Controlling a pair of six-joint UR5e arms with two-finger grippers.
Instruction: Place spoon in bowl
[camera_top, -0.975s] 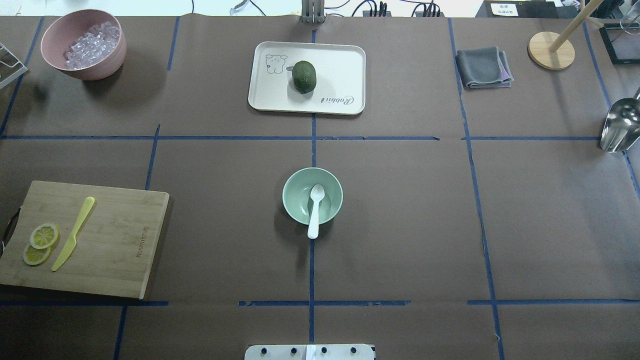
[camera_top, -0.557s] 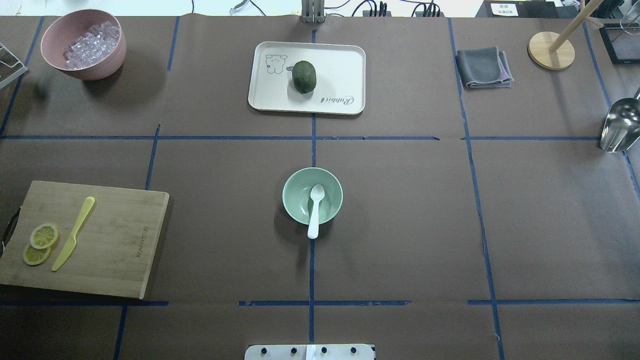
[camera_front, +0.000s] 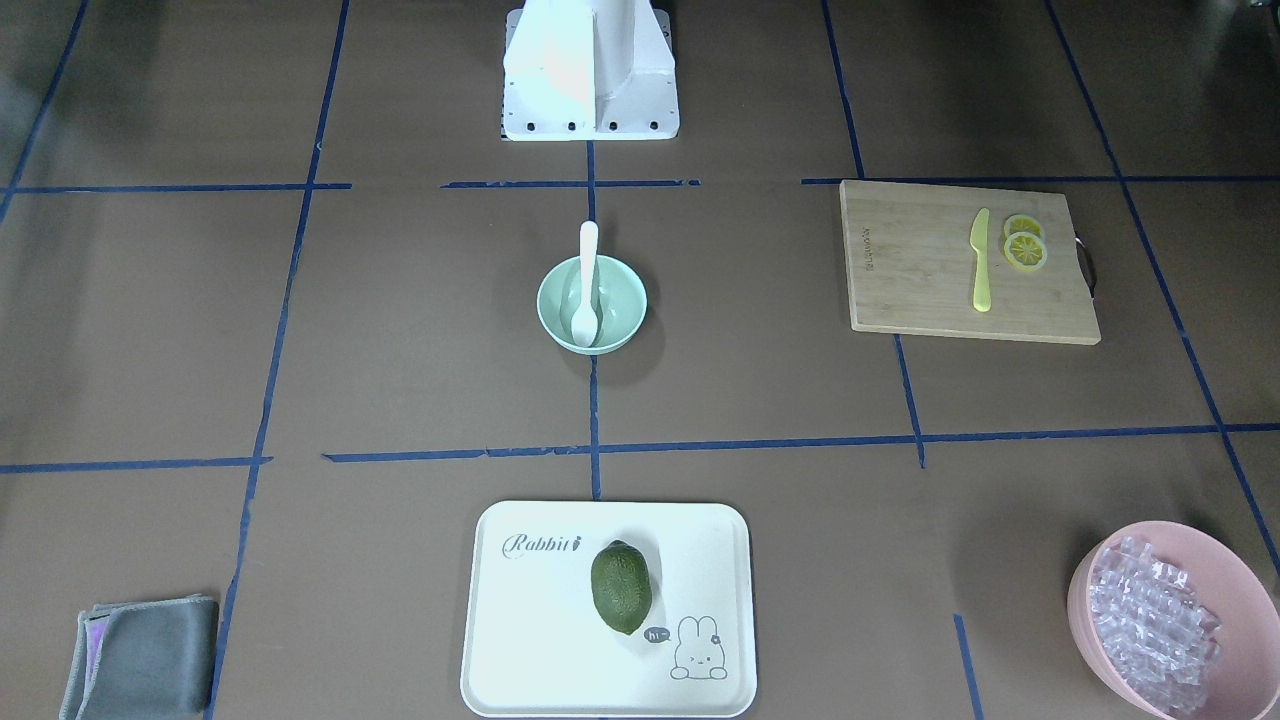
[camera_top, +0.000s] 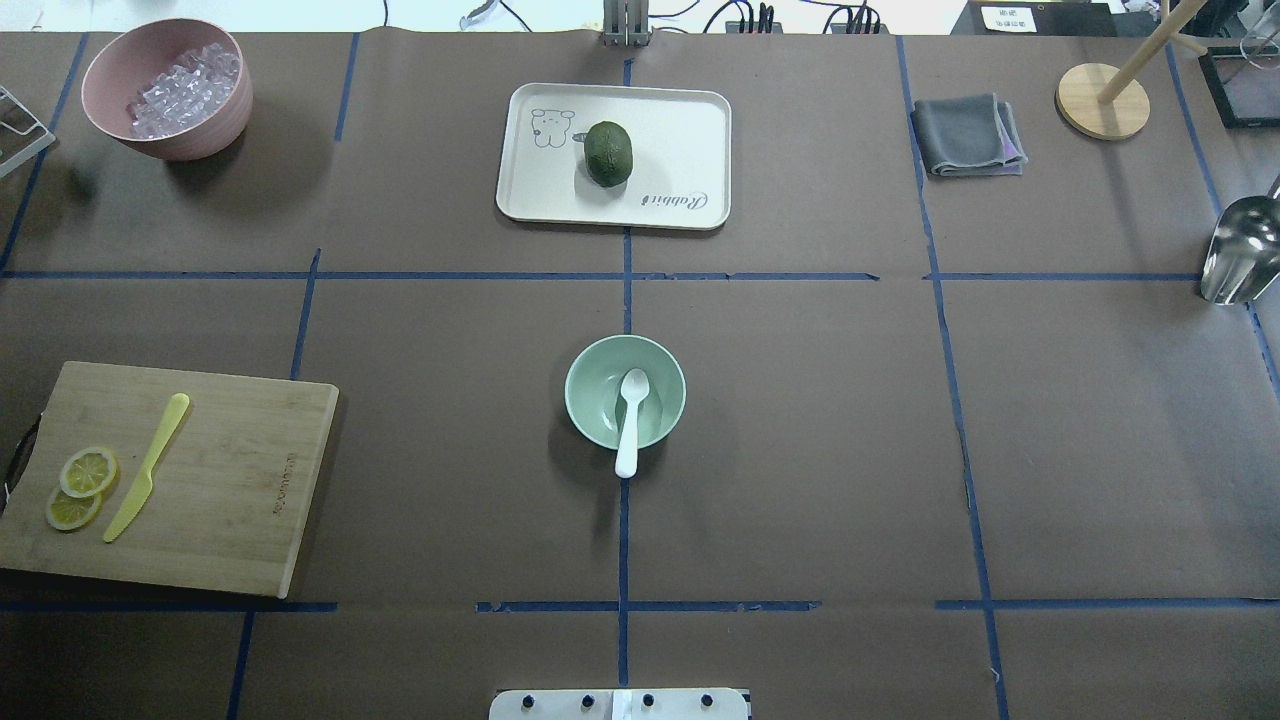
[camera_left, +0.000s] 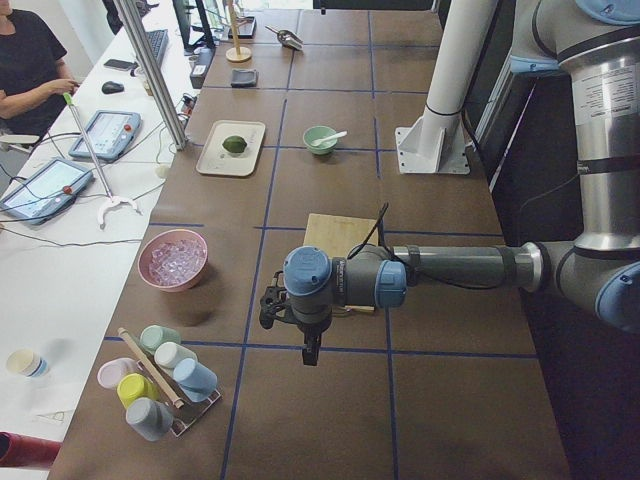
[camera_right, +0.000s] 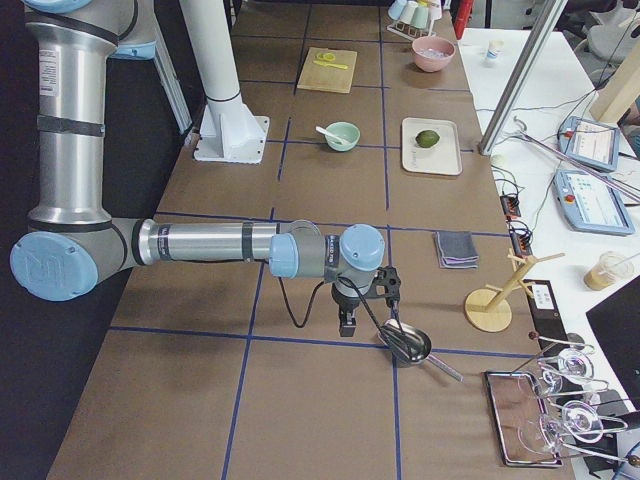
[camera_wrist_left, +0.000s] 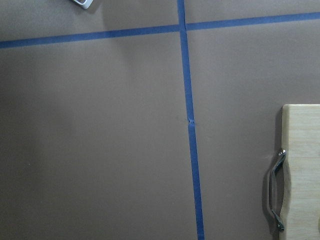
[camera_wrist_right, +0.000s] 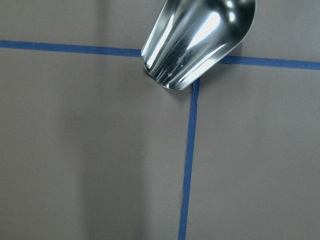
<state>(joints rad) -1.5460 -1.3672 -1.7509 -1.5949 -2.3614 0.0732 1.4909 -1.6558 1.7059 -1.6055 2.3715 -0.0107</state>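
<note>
Spoon (camera_top: 631, 415): head inside the mint bowl (camera_top: 590, 385), handle leaning out over the robot-side rim. Bowl sits mid-worktop (camera_top: 800, 450), between both sets of fingers and well apart from each. Left fingers (camera_left: 311, 352) point down near the cutting board (camera_left: 335, 232). Right fingers (camera_right: 347, 325) hang just beside the metal scoop (camera_right: 405, 343). Open or closed: can't tell for either.

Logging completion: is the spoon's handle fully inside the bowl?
No, the spoon rests head-down in the bowl, its handle jutting past the rim.
</note>
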